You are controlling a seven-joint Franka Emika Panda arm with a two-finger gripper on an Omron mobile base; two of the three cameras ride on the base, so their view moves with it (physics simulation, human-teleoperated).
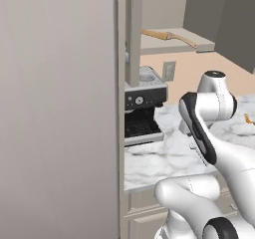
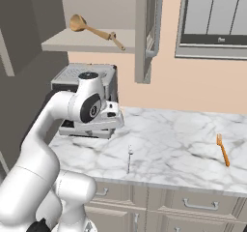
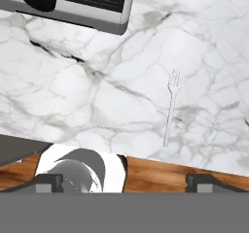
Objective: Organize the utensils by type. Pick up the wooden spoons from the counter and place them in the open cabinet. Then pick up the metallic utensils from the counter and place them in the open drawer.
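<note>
Since the hand camera looks straight down on the marble with only two dark finger tips at the bottom of its view, well apart and with nothing between them, the claw appears to hang spread and empty above the counter, presumably lined up for the next pick. Directly under it lies the thin silver utensil, a small fork by its tines, flat on the worktop close to the front edge with its handle pointing toward that edge; in the right base view it sits just in front of the arm's wrist. The slim orange fork lies far toward the counter's right end, well apart from the silver one, tines away from the front edge. Both rest on the marble, so the metallic half of the task looks not yet begun.

Up in the open cabinet, one wooden spoon lies across the pale shelf, bowl toward the back left corner and handle reaching the shelf's front edge. At the handle end a smaller tan piece may be the second spoon, but I cannot tell.

Counted: one silver utensil, one orange fork, one wooden spoon for certain. A coffee machine stands at the counter's back left corner. Which drawer front is the target I cannot tell
</note>
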